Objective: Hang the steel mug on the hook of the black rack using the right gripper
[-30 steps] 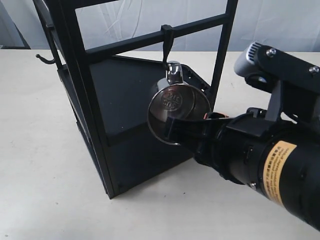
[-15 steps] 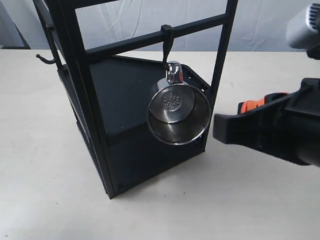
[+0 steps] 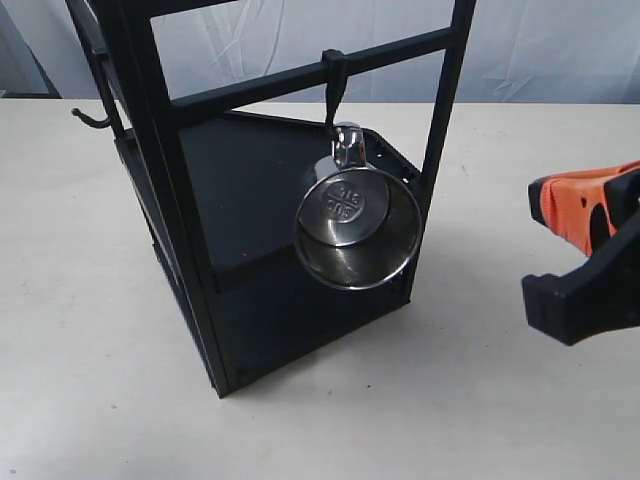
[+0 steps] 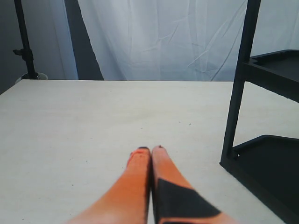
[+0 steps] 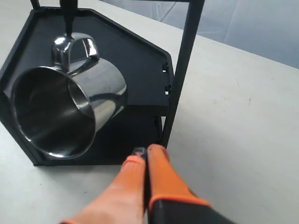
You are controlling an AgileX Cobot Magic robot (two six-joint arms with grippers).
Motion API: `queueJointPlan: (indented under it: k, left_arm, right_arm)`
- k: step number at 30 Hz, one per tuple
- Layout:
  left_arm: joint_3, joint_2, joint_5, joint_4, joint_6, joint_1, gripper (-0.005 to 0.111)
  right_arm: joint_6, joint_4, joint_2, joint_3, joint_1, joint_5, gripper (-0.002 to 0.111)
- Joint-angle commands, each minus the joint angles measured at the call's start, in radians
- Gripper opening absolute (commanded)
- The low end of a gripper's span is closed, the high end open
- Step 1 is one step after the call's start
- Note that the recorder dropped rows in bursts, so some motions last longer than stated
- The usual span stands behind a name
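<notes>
The steel mug hangs by its loop handle from the short black hook clipped on a crossbar of the black rack, open mouth facing out. Nothing is touching the mug. My right gripper sits at the right edge of the exterior view, well clear of it. In the right wrist view the mug hangs under the hook, and the right gripper is shut and empty near a rack post. My left gripper is shut and empty over the table.
A wider curved black hook sticks out from the rack's far left side. The pale table spreads around the rack. In the left wrist view a rack post stands near the left gripper. White cloth hangs behind.
My right gripper let go of the mug and drew back to the right, out to the frame edge. The mug stays hanging on the hook.
</notes>
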Motion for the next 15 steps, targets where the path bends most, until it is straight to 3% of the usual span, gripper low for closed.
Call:
queueJointPlan:
  k: [1, 3, 5, 6, 9, 12, 15]
  left_arm:
    - [0.0, -0.005, 0.001, 0.0, -0.002, -0.001, 0.002]
    - [0.0, -0.005, 0.001, 0.0, -0.002, -0.001, 0.002]
    - [0.0, -0.005, 0.001, 0.0, -0.002, -0.001, 0.002]
    - [0.0, -0.005, 0.001, 0.0, -0.002, -0.001, 0.002]
    - [0.0, -0.005, 0.001, 0.0, -0.002, -0.001, 0.002]
    - [0.0, -0.005, 0.001, 0.0, -0.002, -0.001, 0.002]
    - [0.0, -0.005, 0.001, 0.0, -0.002, -0.001, 0.002]
  right_arm:
    - [0.024, -0.067, -0.035, 0.007, -0.036, -0.037, -0.001]
    - [0.031, -0.094, -0.073, 0.035, -0.193, -0.223, -0.001]
    - [0.031, -0.108, -0.129, 0.103, -0.422, -0.532, -0.001]
    - [0.031, -0.098, -0.175, 0.175, -0.622, -0.721, -0.001]
    - [0.031, -0.029, -0.276, 0.295, -0.924, -1.001, -0.001]
    - [0.031, 0.002, -0.355, 0.396, -1.118, -1.151, -0.001]
    - [0.031, -0.002, -0.404, 0.458, -1.191, -1.173, -0.001]
